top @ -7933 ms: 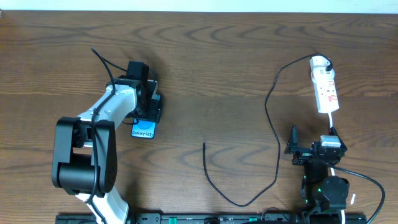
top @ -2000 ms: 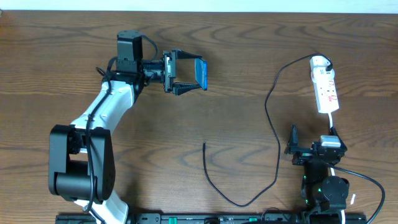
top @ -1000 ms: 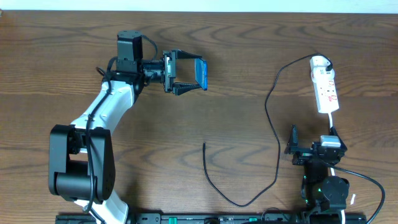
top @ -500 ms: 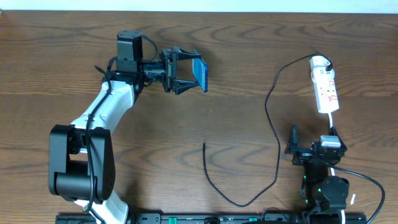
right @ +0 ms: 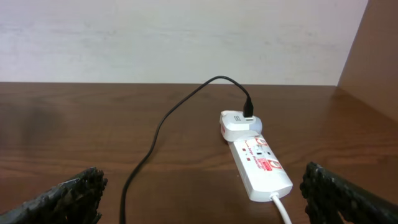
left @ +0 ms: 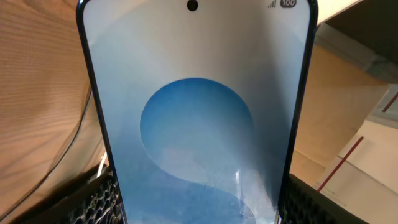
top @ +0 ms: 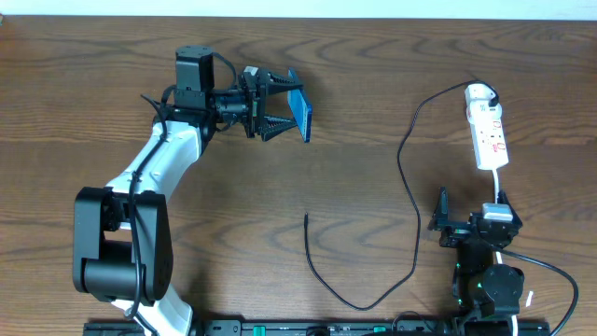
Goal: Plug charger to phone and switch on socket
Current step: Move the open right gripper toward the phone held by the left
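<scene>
Overhead, across the table (top: 373, 56), the left gripper (top: 283, 105) at 11 o'clock has its jaws clamped, while the right gripper (top: 469, 213) at 4 o'clock gapes wide, holding nothing. The charger (top: 410, 187) loops from centre to the socket (top: 488, 135) at 2 o'clock. The phone (top: 298, 110), tilted on edge, is gripped between the left jaws.

We count one phone (top: 299, 105), one charger (top: 399, 157), one socket (top: 488, 135), one table (top: 373, 56), and two hands: left hand (top: 285, 105), right hand (top: 439, 220).
</scene>
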Available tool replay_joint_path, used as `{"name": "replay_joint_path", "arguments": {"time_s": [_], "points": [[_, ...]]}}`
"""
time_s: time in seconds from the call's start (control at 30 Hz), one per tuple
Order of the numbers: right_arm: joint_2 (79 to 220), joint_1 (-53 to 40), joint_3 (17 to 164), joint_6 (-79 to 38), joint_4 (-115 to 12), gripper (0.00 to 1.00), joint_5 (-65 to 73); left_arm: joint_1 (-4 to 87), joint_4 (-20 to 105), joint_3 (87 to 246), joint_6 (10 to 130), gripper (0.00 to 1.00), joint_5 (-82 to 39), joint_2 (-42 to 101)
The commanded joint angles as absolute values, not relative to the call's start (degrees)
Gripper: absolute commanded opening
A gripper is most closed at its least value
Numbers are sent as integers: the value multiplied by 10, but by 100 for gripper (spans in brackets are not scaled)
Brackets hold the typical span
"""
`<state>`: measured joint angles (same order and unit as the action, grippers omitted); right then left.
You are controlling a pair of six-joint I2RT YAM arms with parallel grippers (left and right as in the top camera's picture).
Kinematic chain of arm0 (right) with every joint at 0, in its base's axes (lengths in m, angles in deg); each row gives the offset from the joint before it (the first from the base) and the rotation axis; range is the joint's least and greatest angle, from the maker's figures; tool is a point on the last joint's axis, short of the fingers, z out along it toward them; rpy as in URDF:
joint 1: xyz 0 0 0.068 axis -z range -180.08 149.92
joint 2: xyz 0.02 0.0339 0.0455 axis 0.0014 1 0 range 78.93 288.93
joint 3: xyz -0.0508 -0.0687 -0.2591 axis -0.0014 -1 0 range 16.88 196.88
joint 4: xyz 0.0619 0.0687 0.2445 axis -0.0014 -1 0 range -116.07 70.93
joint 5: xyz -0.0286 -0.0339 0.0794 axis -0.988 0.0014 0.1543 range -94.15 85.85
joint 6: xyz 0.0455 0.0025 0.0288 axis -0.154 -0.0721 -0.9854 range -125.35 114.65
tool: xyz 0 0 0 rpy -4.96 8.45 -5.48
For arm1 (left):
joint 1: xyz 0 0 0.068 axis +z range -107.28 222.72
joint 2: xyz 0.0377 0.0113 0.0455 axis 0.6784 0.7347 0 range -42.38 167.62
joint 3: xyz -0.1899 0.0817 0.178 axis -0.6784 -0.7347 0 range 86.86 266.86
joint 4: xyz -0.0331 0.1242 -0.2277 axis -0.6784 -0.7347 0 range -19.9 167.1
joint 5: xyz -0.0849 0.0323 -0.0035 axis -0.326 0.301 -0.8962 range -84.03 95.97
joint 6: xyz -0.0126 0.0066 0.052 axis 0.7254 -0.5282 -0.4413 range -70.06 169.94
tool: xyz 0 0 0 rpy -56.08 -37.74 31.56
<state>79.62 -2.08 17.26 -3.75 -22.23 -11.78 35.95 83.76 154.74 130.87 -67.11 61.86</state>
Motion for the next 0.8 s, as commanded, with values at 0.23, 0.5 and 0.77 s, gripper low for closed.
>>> {"name": "replay_joint_path", "arguments": {"time_s": [0.23,0.5,0.77], "points": [[793,-18,174,-307,-171,99,5,364,884,1563,1290,7,-666,607],[862,-18,257,-320,-208,99,119,364,884,1563,1290,7,-636,607],[1147,-18,445,-262,-229,99,303,364,884,1563,1290,7,-624,607]]}}
